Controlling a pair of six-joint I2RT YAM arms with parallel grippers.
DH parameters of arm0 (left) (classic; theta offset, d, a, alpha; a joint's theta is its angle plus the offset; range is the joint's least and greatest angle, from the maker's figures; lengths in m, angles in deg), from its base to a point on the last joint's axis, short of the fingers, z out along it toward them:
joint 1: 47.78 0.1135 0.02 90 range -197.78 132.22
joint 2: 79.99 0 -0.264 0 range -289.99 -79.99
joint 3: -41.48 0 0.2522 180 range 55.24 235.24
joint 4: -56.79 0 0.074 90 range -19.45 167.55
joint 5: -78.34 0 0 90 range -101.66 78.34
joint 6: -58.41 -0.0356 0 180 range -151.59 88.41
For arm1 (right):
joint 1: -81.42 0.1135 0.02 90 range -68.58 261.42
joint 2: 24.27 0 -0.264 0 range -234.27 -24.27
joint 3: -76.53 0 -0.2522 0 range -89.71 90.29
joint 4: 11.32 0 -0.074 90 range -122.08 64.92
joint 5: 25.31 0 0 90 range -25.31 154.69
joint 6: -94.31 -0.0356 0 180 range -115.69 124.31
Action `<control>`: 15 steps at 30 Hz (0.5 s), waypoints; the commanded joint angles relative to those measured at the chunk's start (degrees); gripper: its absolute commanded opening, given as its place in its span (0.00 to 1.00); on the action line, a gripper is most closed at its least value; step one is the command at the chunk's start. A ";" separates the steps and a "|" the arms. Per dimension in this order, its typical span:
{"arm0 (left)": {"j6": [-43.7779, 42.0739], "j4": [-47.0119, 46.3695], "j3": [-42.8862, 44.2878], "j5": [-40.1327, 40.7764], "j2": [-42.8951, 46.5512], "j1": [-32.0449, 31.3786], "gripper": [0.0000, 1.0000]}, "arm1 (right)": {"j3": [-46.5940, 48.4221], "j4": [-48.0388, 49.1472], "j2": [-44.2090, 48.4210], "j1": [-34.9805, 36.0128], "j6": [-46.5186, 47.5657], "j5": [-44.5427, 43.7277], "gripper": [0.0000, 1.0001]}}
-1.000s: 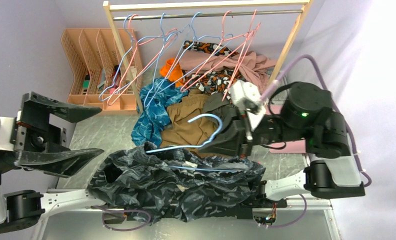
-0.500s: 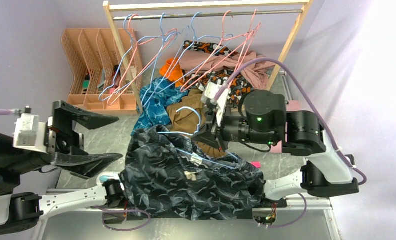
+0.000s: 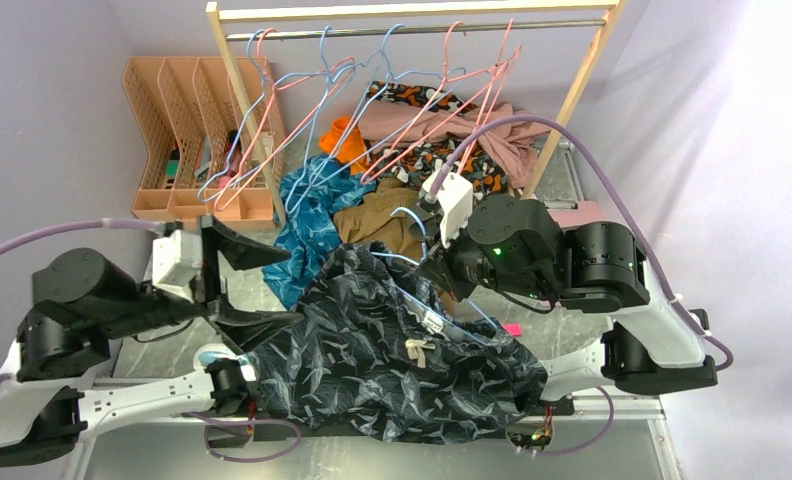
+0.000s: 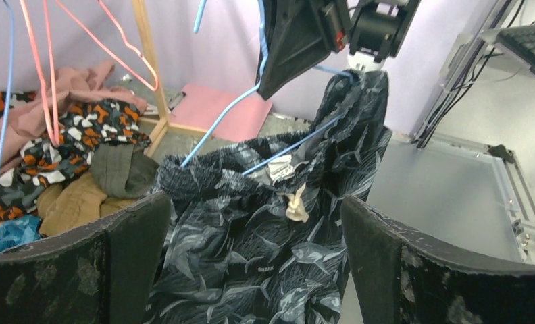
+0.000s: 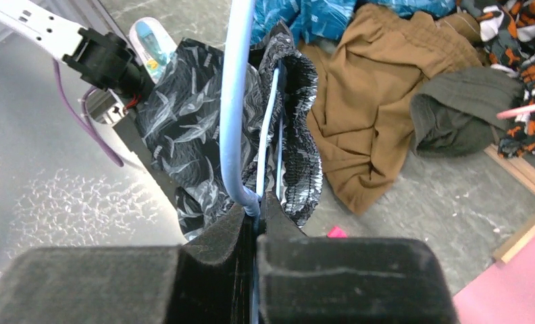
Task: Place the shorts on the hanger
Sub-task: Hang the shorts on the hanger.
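Note:
The dark leaf-print shorts (image 3: 392,365) hang in mid-air from the light-blue wire hanger (image 3: 409,222), and their lower part drapes over the near table edge. The hanger's wires (image 4: 224,121) run into the gathered waistband, beside the white drawstring knot (image 4: 296,204). My right gripper (image 5: 257,202) is shut on the hanger (image 5: 234,101) just below its hook, above the shorts (image 5: 184,115). My left gripper (image 4: 255,202) stands wide open facing the shorts (image 4: 265,256), a little short of the cloth, with nothing between its fingers (image 3: 257,322).
Behind stands a wooden clothes rack (image 3: 412,12) with several pink and blue wire hangers. Under it lies a pile of clothes, among them a teal garment (image 3: 307,215) and a brown one (image 5: 366,115). A peach file organiser (image 3: 187,130) is at back left, a pink sheet (image 4: 214,111) by the rack's foot.
My right gripper has moved down and turned with the hanger, lowering the hanging shorts. My open left gripper has moved right, up to the shorts.

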State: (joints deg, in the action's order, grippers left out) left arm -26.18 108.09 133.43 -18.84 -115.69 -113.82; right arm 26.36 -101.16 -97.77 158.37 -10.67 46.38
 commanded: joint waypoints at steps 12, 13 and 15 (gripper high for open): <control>-4.04 -2.44 -1.34 -3.37 -8.59 0.12 1.00 | -11.99 10.68 8.57 0.04 3.29 20.13 0.00; -4.60 -2.47 -0.83 -4.30 -9.50 0.12 1.00 | -12.76 12.37 9.15 0.02 3.49 21.68 0.00; -5.47 -2.28 0.29 -6.99 -11.55 0.12 1.00 | -13.69 14.50 9.52 0.03 3.83 23.43 0.00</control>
State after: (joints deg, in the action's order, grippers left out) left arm -28.74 107.98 130.63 -20.48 -124.50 -113.82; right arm 13.53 -95.28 -90.77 158.37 -8.96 61.31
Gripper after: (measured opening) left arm 0.996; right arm 0.028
